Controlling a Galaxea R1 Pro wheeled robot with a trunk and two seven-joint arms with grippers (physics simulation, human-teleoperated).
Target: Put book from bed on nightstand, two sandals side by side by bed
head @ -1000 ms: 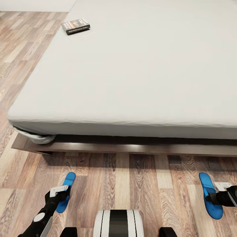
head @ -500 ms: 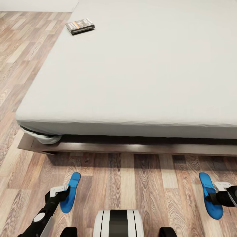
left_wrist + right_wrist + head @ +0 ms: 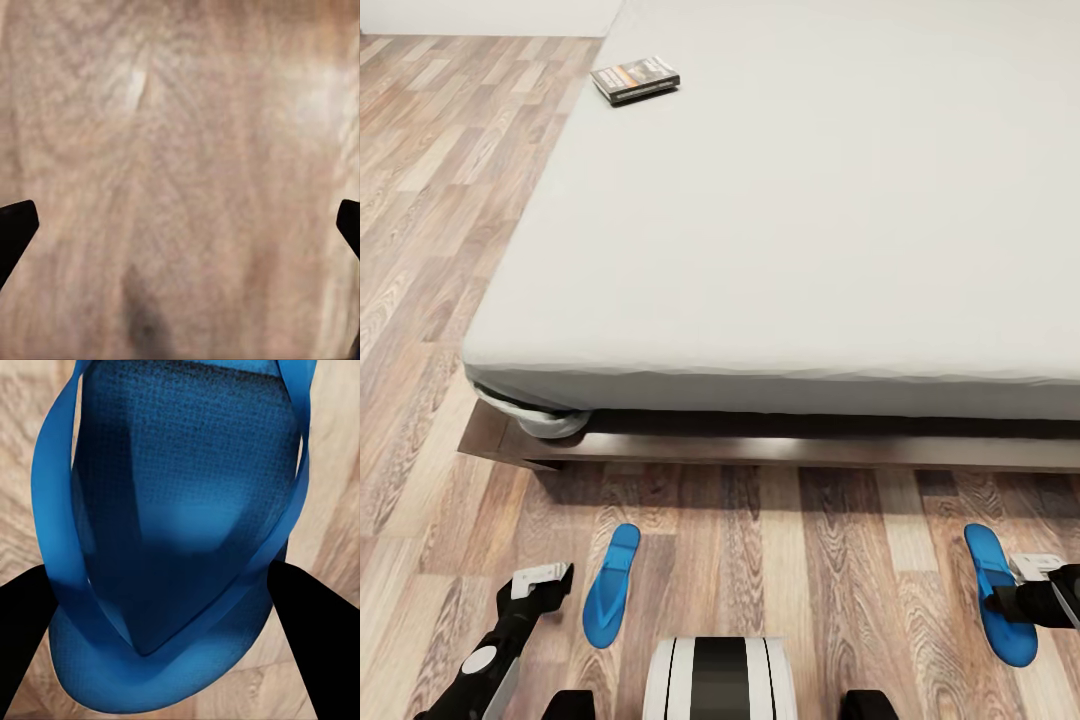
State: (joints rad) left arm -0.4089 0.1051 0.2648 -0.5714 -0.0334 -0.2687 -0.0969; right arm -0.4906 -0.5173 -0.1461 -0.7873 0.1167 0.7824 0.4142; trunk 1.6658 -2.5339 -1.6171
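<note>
sliding rightward across the head view with the bed (image 3: 810,250), the left sandal (image 3: 610,586) now lies on the floor beside the open, empty left gripper (image 3: 542,582), while the right gripper (image 3: 1000,600) grips the right sandal (image 3: 996,592) well apart, both lengthwise toward the bed's foot edge.

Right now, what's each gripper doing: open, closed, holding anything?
Left gripper: open, empty, over bare wood floor.
Right gripper: fingers either side of a blue sandal; whether it is clamped cannot be told.
</note>
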